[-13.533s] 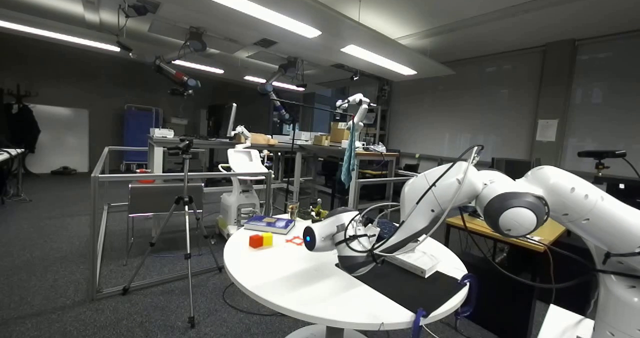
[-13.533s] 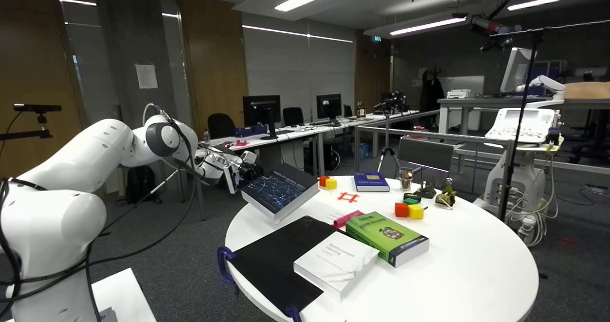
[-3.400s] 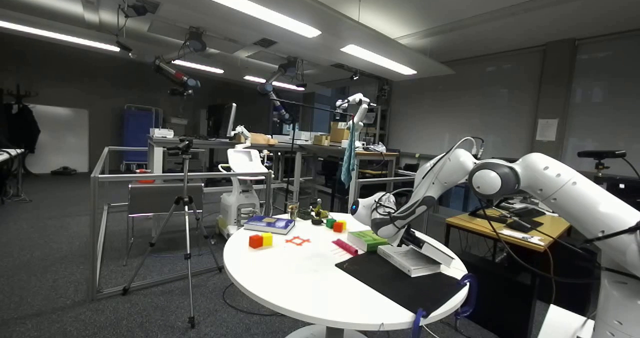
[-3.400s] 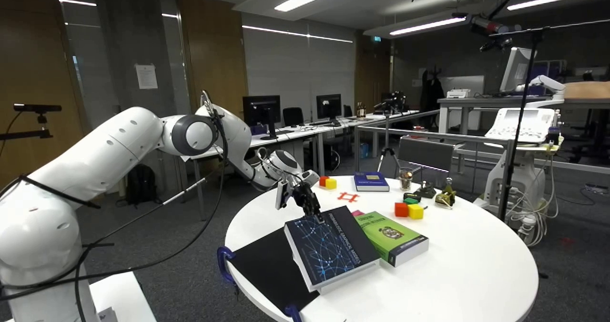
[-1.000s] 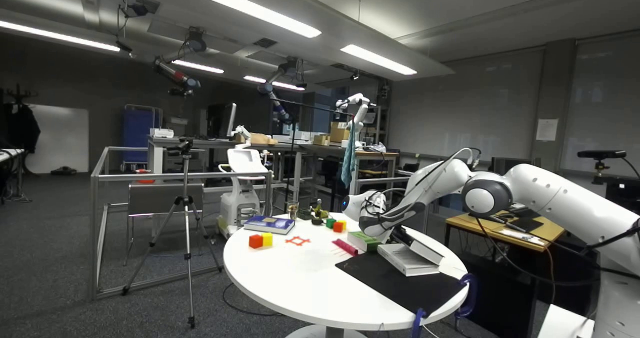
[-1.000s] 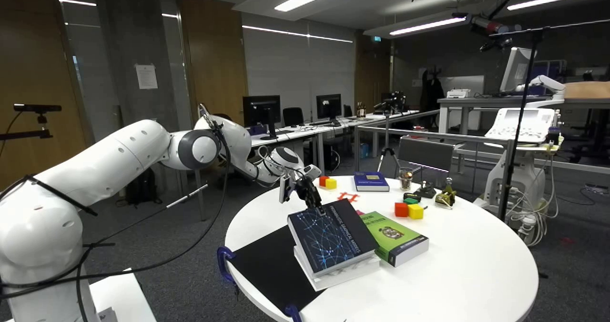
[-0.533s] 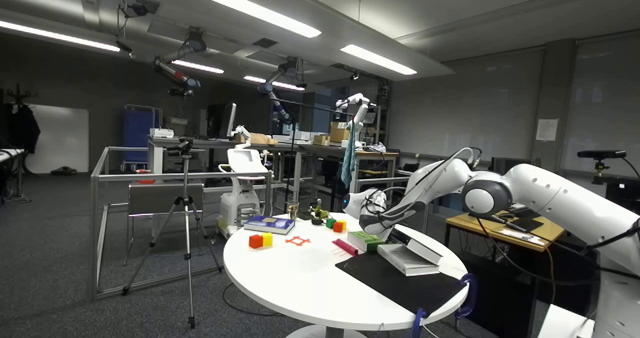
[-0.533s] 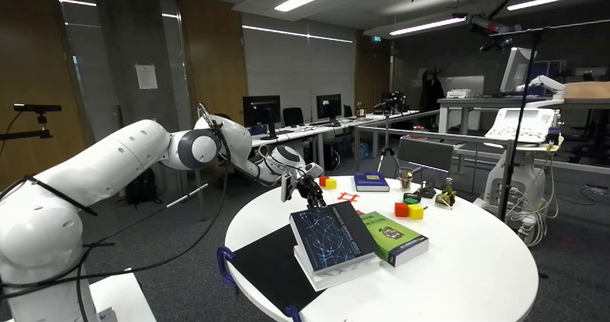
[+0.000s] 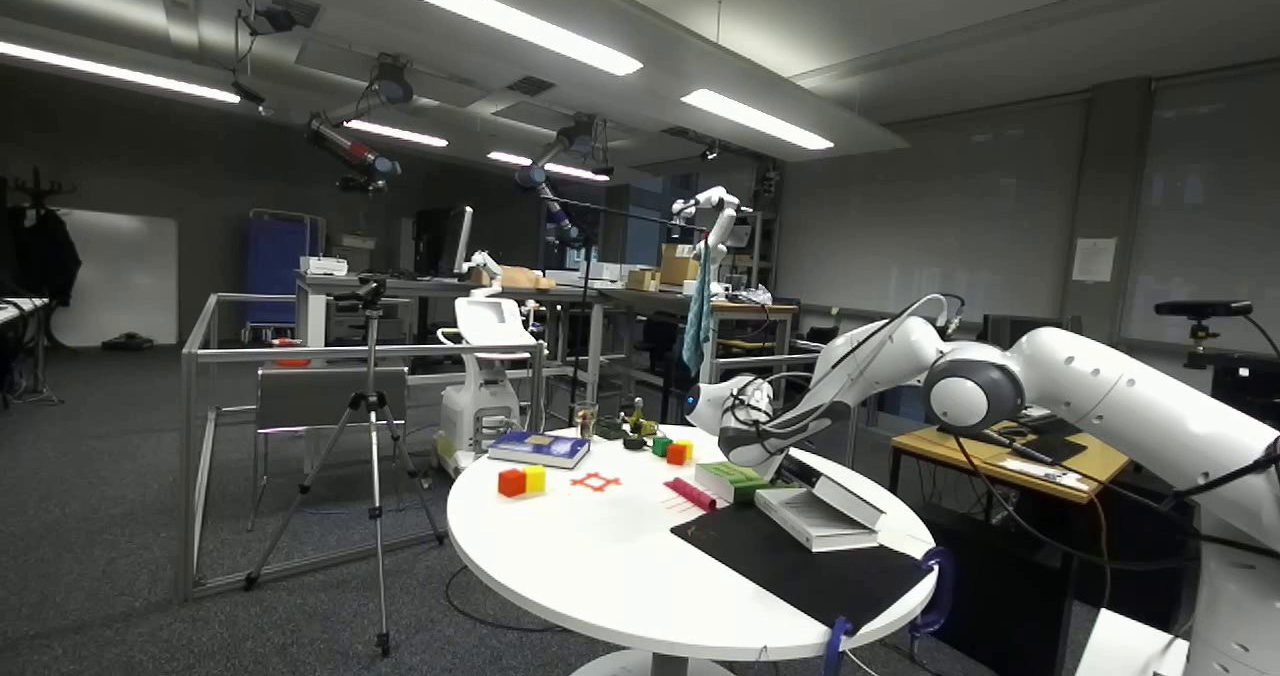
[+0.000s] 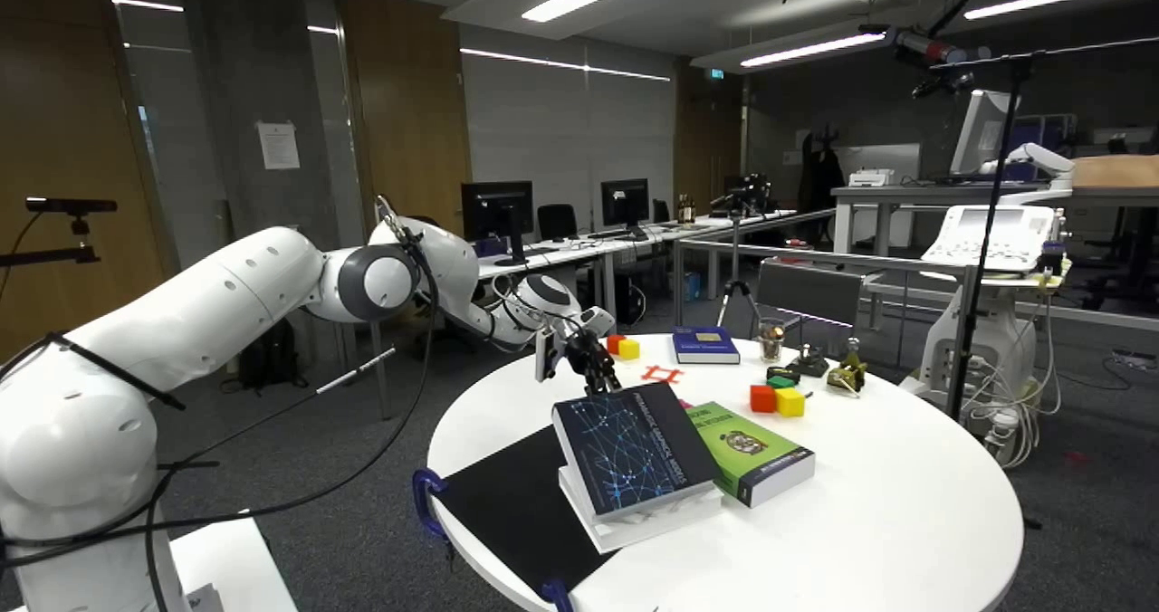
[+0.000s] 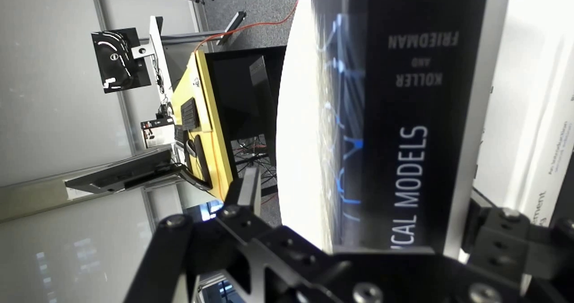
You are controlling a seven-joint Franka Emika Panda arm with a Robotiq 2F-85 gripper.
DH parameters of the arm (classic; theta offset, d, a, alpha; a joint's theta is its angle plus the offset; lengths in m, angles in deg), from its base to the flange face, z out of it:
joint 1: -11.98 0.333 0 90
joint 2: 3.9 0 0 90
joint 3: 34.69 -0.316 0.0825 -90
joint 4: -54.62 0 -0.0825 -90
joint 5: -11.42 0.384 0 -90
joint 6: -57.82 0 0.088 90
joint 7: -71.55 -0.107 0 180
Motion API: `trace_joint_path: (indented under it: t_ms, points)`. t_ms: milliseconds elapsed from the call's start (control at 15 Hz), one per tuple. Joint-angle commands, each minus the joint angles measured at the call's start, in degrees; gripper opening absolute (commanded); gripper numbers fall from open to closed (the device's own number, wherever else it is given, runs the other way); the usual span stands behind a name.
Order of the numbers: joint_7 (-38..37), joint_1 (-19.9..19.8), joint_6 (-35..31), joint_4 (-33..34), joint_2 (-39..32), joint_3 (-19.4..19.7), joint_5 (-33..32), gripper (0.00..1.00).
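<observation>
My gripper (image 11: 363, 204) stands open around the spine of a thick dark-blue book (image 11: 417, 128) with a blue network pattern. In the wrist view its left finger (image 11: 249, 188) is well clear of the cover. The right finger lies close against the book's grey underside; I cannot tell if it touches. In an exterior view the dark-blue book (image 10: 634, 454) rests tilted on a white book (image 10: 656, 526), and my gripper (image 10: 601, 377) is at its raised spine end. A black mat (image 10: 507, 494) lies beside the white book. In another exterior view the arm hides most of the gripper.
A green book (image 10: 751, 449) lies close beside the stack, with a pink roll (image 9: 692, 494) near it. Red, yellow and green blocks (image 10: 777, 400), a blue book (image 10: 705, 345) and a glass (image 10: 771, 340) stand farther off. Blue clamps (image 9: 935, 588) grip the table's edge.
Earlier the gripper carried the dark-blue book through the air and then brought it over the white book. Within the last second the fingers opened and came off its cover. The arm barely moved.
</observation>
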Motion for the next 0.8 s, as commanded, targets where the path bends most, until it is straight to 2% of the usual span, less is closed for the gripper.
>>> trace_joint_path:
  t_ms: [0,333,733]
  points:
    - [2.82,-0.57,-0.28,-1.27,3.79,0.48,0.43,1.00]
    - [3.58,-2.54,-4.21,-2.82,5.32,-0.88,1.66,1.00]
    - [9.20,-3.69,-12.59,-4.63,7.39,-0.95,6.48,1.00]
